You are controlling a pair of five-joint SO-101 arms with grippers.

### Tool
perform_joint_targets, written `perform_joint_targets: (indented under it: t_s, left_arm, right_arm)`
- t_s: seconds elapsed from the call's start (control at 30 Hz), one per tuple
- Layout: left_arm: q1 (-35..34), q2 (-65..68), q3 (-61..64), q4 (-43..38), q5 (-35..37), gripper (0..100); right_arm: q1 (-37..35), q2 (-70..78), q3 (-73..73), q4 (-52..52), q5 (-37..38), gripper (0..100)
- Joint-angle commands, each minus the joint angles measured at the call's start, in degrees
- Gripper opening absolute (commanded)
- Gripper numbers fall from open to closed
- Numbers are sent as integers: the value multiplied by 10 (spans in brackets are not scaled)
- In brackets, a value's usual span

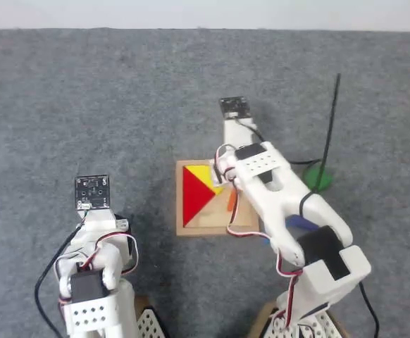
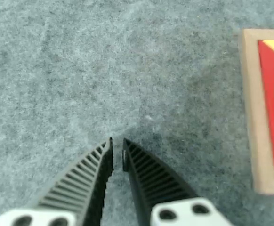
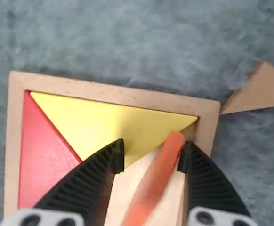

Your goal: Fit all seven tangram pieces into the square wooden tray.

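The square wooden tray (image 1: 179, 204) lay on the grey carpet (image 1: 85, 91) near the middle of the table, between the two arms and closer to the right one. Two pieces already sat flat inside it: a red triangle (image 3: 40, 155) along one side and a yellow triangle (image 3: 108, 122) along the neighbouring side, their shorter edges touching on a diagonal. The rest of the tray floor (image 3: 125, 188) was bare pale wood. The right gripper (image 3: 151, 148) hung over the tray's corner beside the yellow triangle, open around an orange piece (image 3: 158, 176). The piece ran slantwise between the jaws, its upper end against one finger near the tray's rim. It was blurred, so it only seemed to stand on edge, and its outline could not be made out. From the high view the orange piece (image 1: 232, 201) showed as a narrow strip by the tray's right rim, under the right arm. Outside the tray, just past that corner, a tan triangle (image 3: 261, 89) lay flat on the carpet. The left gripper (image 2: 117, 141) hovered over bare carpet well to the side of the tray (image 2: 249, 108), its jaws together with nothing between them. A green piece (image 1: 319, 177), crossed by a thin black cable (image 1: 332, 120), lay on the carpet beyond the right arm.
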Motion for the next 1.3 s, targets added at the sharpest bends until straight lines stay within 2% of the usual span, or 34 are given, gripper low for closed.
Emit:
perform_joint_targets:
  t_s: [0.0,0.23,1.0,1.1,1.27]
  left_arm:
    - [4,-10,-3,2,-3,36]
    - [4,-10,-3,2,-3,36]
    - [4,-10,-3,2,-3,36]
    - [4,-10,-3,2,-3,36]
    - [4,-10,-3,2,-3,36]
  right_arm:
    - [45,-14,-2,-3,-4,193]
    - [51,-15,-2,11,25,195]
    - [47,-63,0,46,28,195]
    - [37,-102,-2,52,38,195]
    - [-7,-234,18,85,108,195]
